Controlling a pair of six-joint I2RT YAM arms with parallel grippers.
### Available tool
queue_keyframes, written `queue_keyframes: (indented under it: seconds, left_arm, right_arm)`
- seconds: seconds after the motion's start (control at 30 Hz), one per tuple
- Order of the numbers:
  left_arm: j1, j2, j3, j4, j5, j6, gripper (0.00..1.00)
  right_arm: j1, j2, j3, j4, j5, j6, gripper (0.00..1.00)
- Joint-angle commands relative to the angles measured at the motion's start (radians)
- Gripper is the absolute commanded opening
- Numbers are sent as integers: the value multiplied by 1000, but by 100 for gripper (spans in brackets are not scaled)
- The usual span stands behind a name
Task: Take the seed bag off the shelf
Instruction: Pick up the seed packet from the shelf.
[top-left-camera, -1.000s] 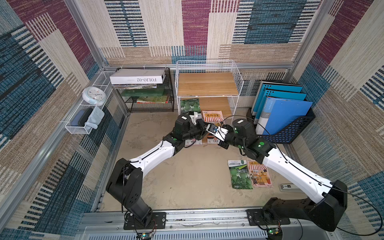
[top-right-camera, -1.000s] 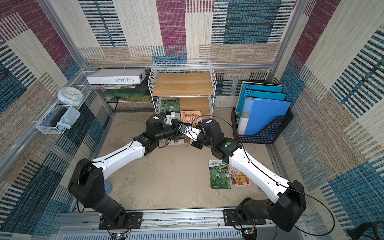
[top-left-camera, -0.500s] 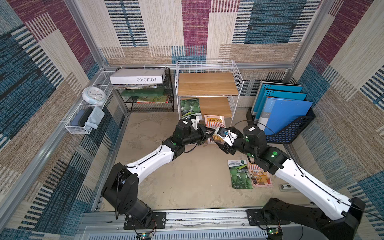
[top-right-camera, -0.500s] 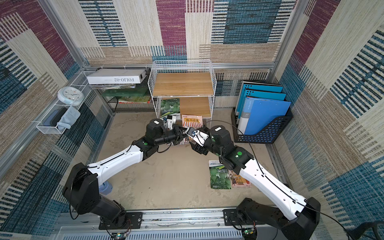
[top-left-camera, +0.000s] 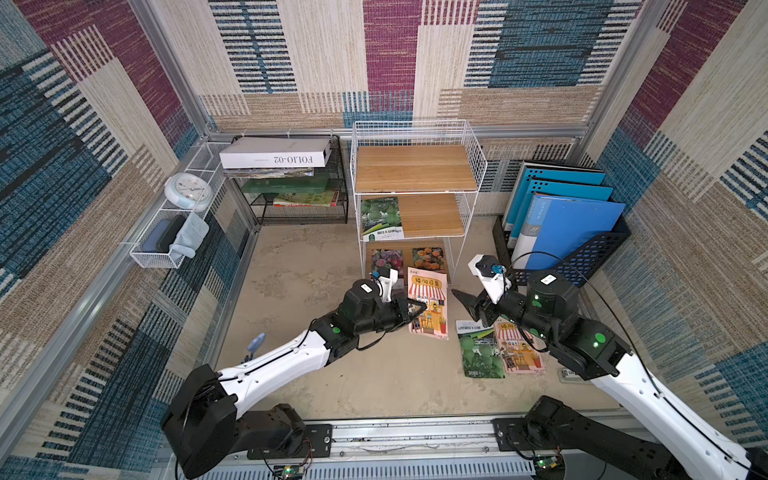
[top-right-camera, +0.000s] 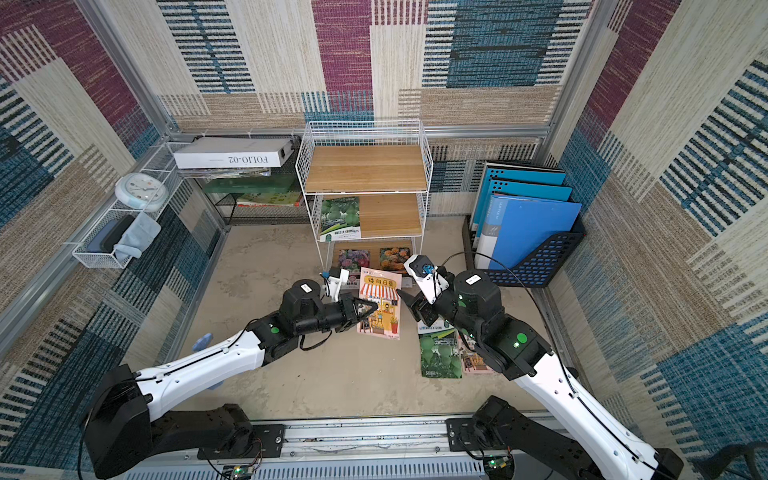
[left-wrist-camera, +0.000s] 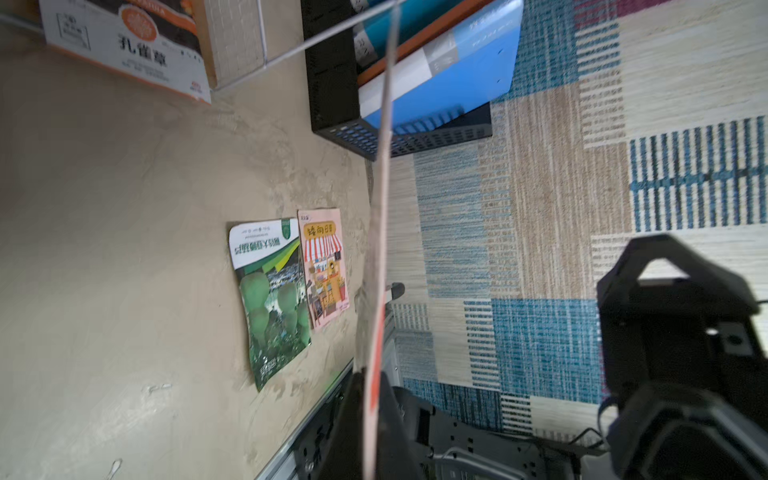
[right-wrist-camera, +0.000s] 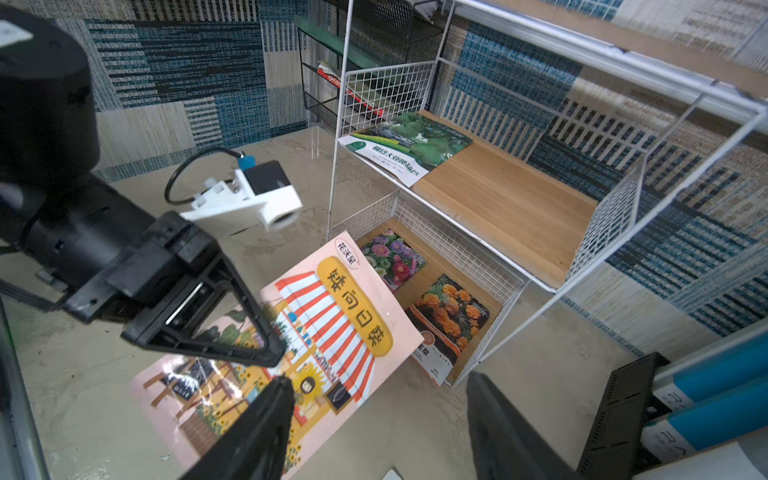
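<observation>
The pink, flat, glossy seed bag (top-left-camera: 430, 303) carries a yellow banner reading "矮向日葵" above a drawing of a red-and-white striped shop awning, sunflowers and small potted plants. A small oval label sits at its top edge, too small to read surely. The bag is out of the white wire-grid three-tier shelf with light wooden boards (top-left-camera: 415, 168) and tilted just in front of the bottom tier. The left gripper (top-left-camera: 419, 309) has its jaws clamped on one side edge, and in the left wrist view the bag shows edge-on as a thin strip (left-wrist-camera: 382, 208). Whether its lower end touches the beige floor cannot be told. The right gripper (right-wrist-camera: 378, 378) hovers near the bag's other side with jaws wide apart and nothing between them. On the middle tier lies a green seed bag with pale round fruits (top-left-camera: 380, 218), its white band bearing Chinese text that is too small to read. The bottom tier holds a bag of purple and pink flowers (top-left-camera: 387, 262) and an orange-flower bag (top-left-camera: 428, 259) marked "孔雀草" (left-wrist-camera: 141, 50). On the floor lie another green bag (top-left-camera: 480, 353) and another pink "矮向日葵" bag (top-left-camera: 517, 349), side by side. A long white box (top-left-camera: 276, 153) on the black mesh rack reads "FOLIO-02".
</observation>
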Motion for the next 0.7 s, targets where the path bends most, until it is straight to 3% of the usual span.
queue_keyframes:
  seconds: [0.0, 0.27, 0.47, 0.67]
  left_arm:
    - [-54, -14, -84, 117, -40, 14, 0]
    - [-173, 124, -227, 436, -101, -23, 0]
    - [-187, 269, -290, 619, -204, -51, 0]
    - [-199, 426, -308, 767, -230, -102, 0]
  right_arm:
    - [2, 0, -8, -28, 9, 128, 70]
    - [2, -3, -69, -26, 54, 257, 69]
    - [3, -9, -91, -29, 66, 322, 69]
    - [3, 3, -112, -35, 84, 355, 69]
